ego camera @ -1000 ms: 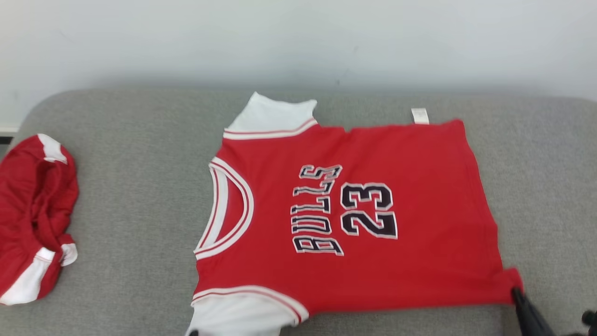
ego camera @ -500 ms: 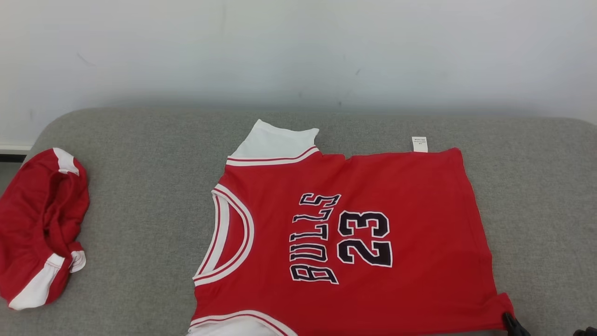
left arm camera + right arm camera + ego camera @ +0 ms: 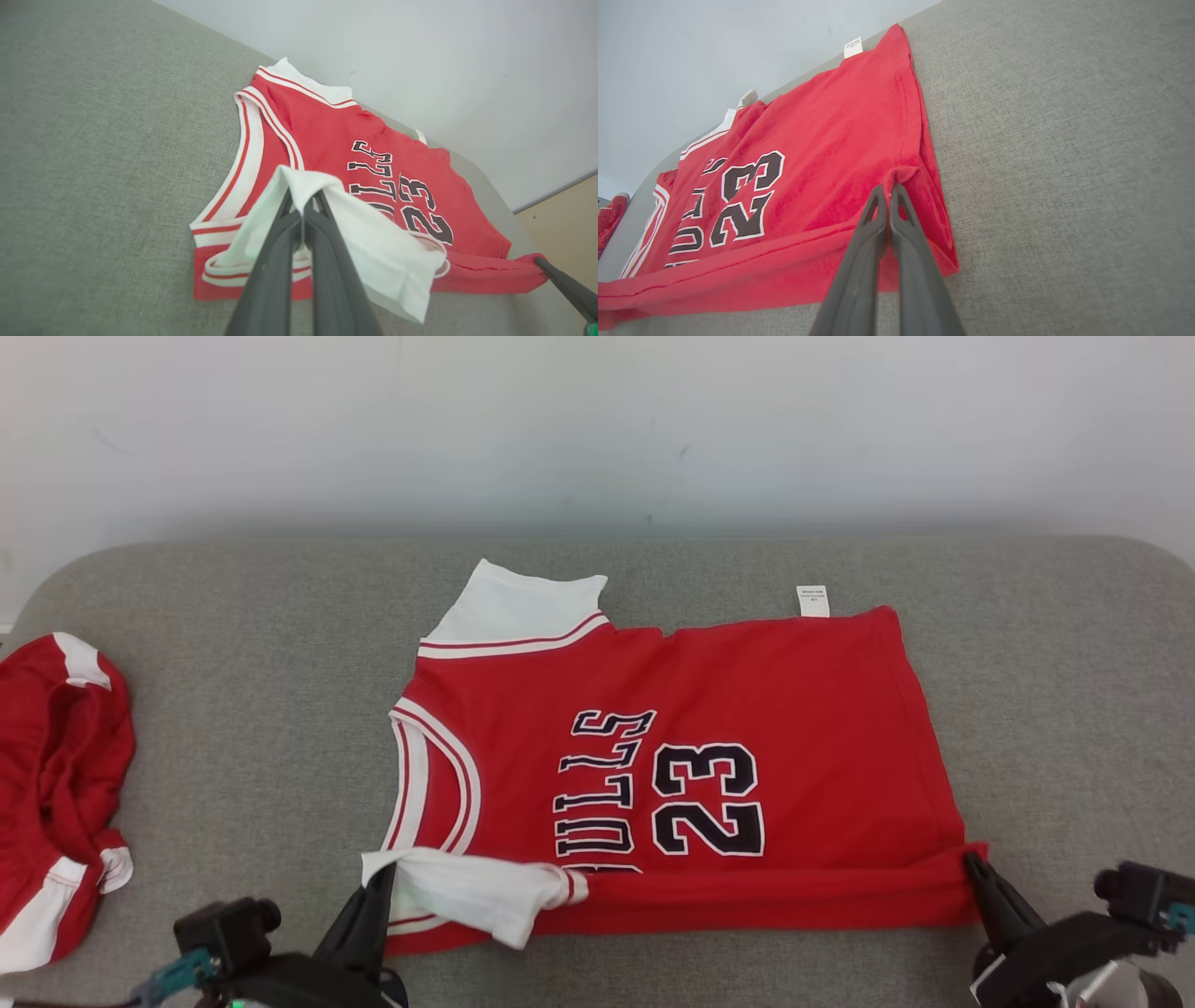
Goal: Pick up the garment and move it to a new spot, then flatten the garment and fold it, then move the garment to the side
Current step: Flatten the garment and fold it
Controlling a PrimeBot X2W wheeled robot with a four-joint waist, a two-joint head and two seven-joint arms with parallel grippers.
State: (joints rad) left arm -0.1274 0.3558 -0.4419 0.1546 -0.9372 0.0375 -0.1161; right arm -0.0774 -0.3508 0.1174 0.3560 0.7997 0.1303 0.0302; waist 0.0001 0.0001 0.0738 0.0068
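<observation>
Jersey [image 3: 747,709] lies flat on the grey cushion [image 3: 233,709], left gripper [image 3: 303,207] clamped on its near white sleeve, right gripper [image 3: 889,189] clamped on the near hem corner; risk: uneven travel skews the fold, or a thin pinch slips and drops the edge.
</observation>
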